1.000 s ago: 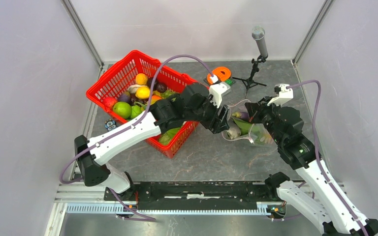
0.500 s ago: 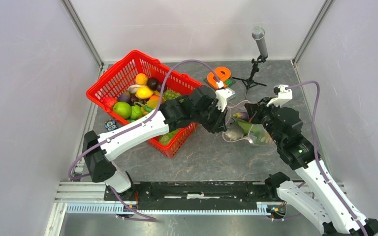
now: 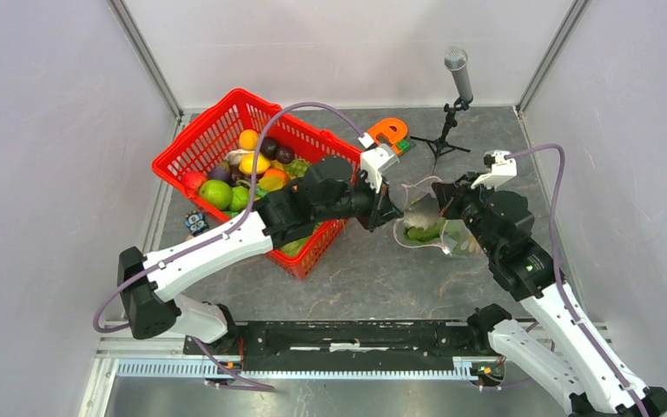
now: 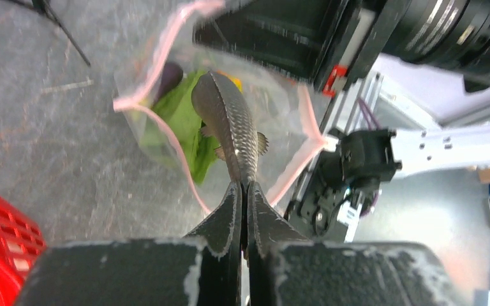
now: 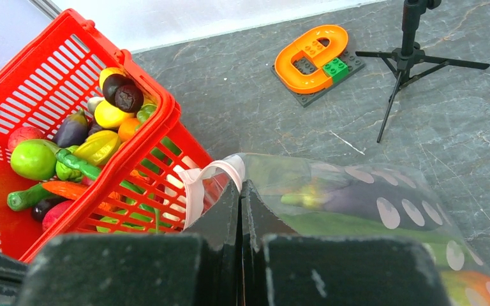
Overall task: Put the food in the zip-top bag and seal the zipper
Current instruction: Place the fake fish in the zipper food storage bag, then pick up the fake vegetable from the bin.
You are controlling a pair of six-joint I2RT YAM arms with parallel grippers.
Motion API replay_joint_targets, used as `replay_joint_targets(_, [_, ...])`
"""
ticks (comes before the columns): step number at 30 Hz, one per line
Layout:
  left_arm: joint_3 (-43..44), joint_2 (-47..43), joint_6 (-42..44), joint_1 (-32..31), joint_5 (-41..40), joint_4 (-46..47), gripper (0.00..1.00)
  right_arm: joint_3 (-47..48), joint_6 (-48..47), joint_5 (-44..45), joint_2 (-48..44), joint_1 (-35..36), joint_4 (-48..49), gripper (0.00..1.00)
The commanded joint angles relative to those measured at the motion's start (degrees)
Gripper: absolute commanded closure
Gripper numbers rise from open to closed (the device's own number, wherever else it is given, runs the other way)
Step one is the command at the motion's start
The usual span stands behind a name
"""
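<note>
Inside left claw (image 4: 243, 189), fish (image 4: 227, 118) (by tail)

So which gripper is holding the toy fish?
The left gripper, pinching the grey fish by its tail at the mouth of the bag; the right gripper only clamps the pink zipper.

Clear glossy crinkly plastic zip-top bag (image 5: 383, 185), red plastic basket (image 3: 204, 130)

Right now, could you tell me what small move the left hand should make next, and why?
Probably ease the left hand forward, pushing the fish deeper into the zip-top bag before letting go. It pinches the fish by the tail, head aimed into the open mouth, while the right hand holds the zipper edge.
</note>
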Motion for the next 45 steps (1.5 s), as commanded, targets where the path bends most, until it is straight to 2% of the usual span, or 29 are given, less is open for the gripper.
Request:
replay_joint_targets(1, [-1.6,0.3,-3.7,-0.2,-2.0,16.3,0.98,0.4,1.2,-1.2,-0.8,0.0,3.7,0.98])
replay_joint_targets(4, [-1.8,3.0,-5.8,-0.3,-1.6,19.9,0.98,0.8,1.7,-2.1,-0.9,0.0,3.9,0.98])
replay_joint_targets(17, [0.2,9.3,-5.2,-0.6,-4.6,20.9,0.98,1.0,6.7,-5.2,-1.6,0.0,8.5,0.98])
replay_joint_targets(21, [3.5,12.1,-4.4,-0.7,-2.4,17.5,0.96,0.5,7.3,-3.7,-2.0,0.0,8.7,0.99])
replay_joint_targets(22, [4.5,12.7,-3.9,-0.6,-2.0,15.2,0.81,0.6,7.2,-2.9,-2.1,0.0,8.5,0.99])
replay_joint_targets(23, [5.2,12.9,-3.6,-0.5,-1.9,13.5,0.71,0.4,7.1,-2.2,-2.3,0.0,8.3,0.98])
replay_joint_targets(24, [5.3,12.9,-3.3,-0.4,-1.4,12.4,0.67,0.1,6.9,-0.9,-2.4,0.0,8.0,0.98])
replay_joint_targets(26, [4.2,10.9,-3.2,-0.3,-0.9,12.1,0.42,-0.8,6.8,2.0,-2.8,0.0,7.2,0.98])
replay_joint_targets(29, [2.5,5.9,-1.7,-0.1,-3.7,11.7,0.23,-1.2,6.1,6.4,-2.8,0.0,5.2,0.99])
replay_joint_targets(34, [2.2,-2.6,2.6,0.1,-4.4,9.4,0.08,-0.8,3.7,11.7,-3.0,0.0,4.8,0.99])
replay_joint_targets(37, [1.6,-5.8,5.0,0.6,-9.0,6.1,0.0,1.6,0.9,14.6,-2.8,0.0,4.0,0.99])
replay_joint_targets(41, [-0.5,-8.0,5.0,4.8,-16.2,0.0,0.0,4.3,-2.4,18.8,-3.3,0.0,2.8,0.99])
replay_joint_targets(45, [-5.5,-11.3,2.8,11.4,-17.1,-1.4,0.0,4.8,-3.8,20.2,-4.4,0.0,2.3,0.99])
